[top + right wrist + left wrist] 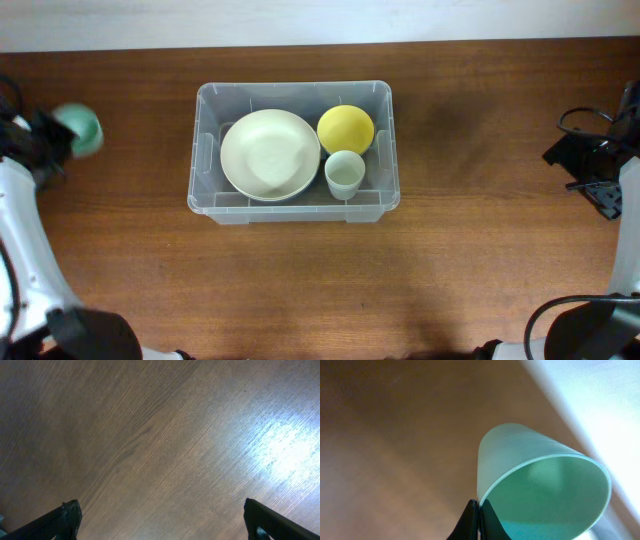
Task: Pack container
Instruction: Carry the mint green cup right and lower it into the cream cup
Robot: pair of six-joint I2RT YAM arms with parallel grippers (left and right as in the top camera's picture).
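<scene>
At far left, my left gripper point(478, 521) has its jaws drawn together on the thin rim of a pale green, tapered plastic cup point(540, 485). The cup is tilted with its mouth toward the wrist camera, and it is well clear of the dark wooden table point(480, 270). At centre stands the container point(205, 150), a large clear rectangular plastic bin well apart from both arms. It holds a cream round plate point(270, 153) on its left, a yellow round bowl point(345, 128) at its far right and a small white cup point(344, 173) just beside both. At far right, my right gripper point(160, 505) hangs over bare wood with its jaws wide apart, holding nothing. The main hazard, in my judgement, is the edge-only pinch: the cup may pivot or slip during the carry. Little free floor is left in the bin, so a low approach could strike the near wall or topple the white cup.
</scene>
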